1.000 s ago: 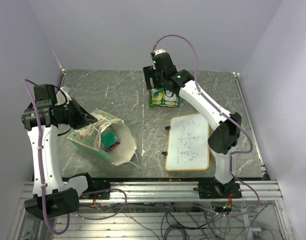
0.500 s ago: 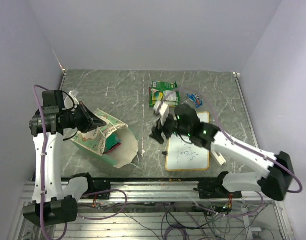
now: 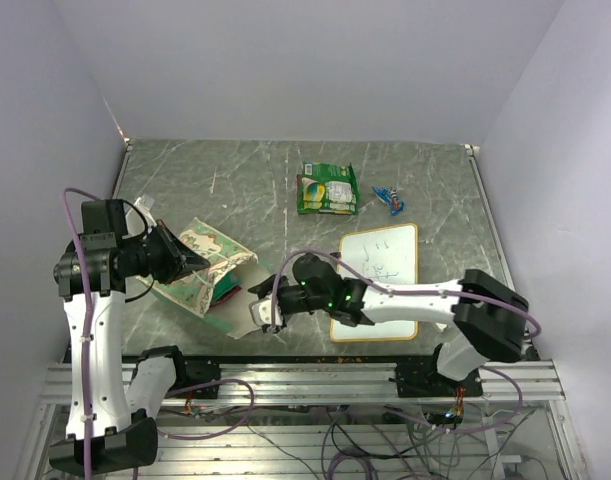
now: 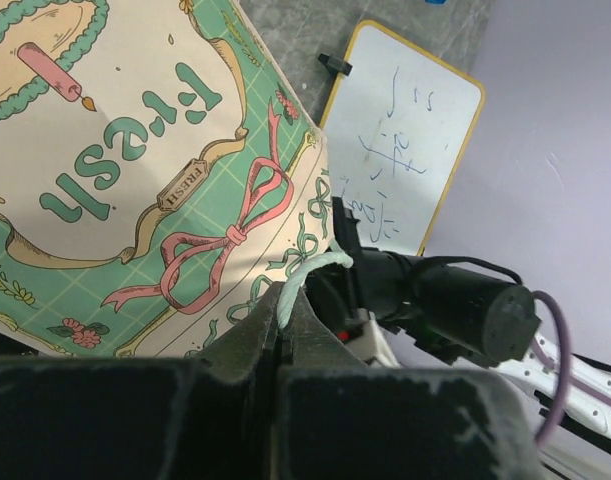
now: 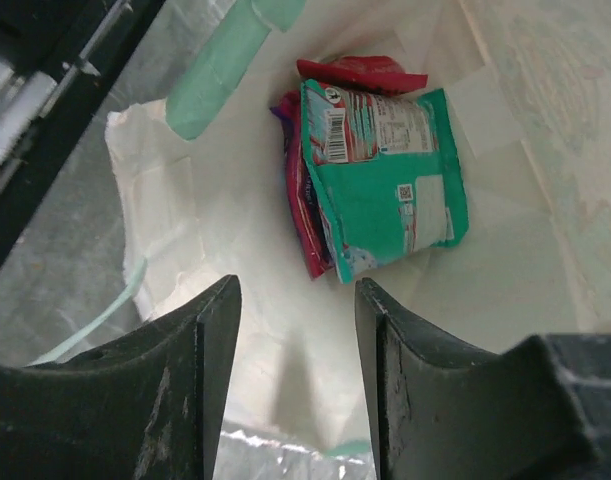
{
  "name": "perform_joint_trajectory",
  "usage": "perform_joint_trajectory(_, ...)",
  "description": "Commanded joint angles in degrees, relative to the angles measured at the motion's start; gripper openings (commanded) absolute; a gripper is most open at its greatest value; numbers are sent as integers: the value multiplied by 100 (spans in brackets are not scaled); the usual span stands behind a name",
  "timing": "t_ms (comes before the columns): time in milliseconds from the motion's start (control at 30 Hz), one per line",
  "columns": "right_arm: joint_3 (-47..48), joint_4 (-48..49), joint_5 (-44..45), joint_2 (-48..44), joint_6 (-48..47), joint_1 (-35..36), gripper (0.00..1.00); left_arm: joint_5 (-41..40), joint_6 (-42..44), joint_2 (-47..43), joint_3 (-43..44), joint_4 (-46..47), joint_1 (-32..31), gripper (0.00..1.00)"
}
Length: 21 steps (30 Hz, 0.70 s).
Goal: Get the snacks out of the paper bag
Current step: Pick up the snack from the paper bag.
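Judging by how things lie, the job is partway done: a green snack packet [image 3: 327,188] and a blue wrapped candy [image 3: 388,198] lie out on the desk [image 3: 235,180] toward its far edge, well apart from the paper bag [image 3: 210,262], which lies tipped on its side near the left near corner. Inside it a teal packet [image 5: 390,180] rests on red packets [image 5: 360,72], so at least those remain. The left claw [image 4: 283,300] is pinched together on the bag's cord handle. The right claw [image 5: 297,295], jaws apart and empty, sits at the bag's mouth, facing the packets.
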Motion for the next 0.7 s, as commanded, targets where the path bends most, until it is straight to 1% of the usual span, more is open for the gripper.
perform_joint_trajectory(0, 141, 1297, 172, 548, -1065, 96, 48, 95, 153, -106, -37, -147, -45, 7)
perform_joint_trajectory(100, 335, 1531, 351, 1020, -1346, 117, 47, 324, 11, -199, -136, 187, -45, 7)
perform_joint_trajectory(300, 757, 1688, 727, 1848, -1813, 133, 45, 530, 376, 17, 55, -10, -47, 7)
perform_joint_trajectory(467, 944, 1707, 915, 2252, -1864, 135, 44, 744, 534, 14, 31, -55, -44, 7)
perform_joint_trajectory(567, 1184, 1896, 944, 2473, -1756, 138, 44, 837, 555, 5, -41, 19, -47, 7)
perform_joint_trajectory(667, 1370, 1875, 1007, 2733, -1786, 142, 44, 933, 689, 69, 34, -114, -42, 7)
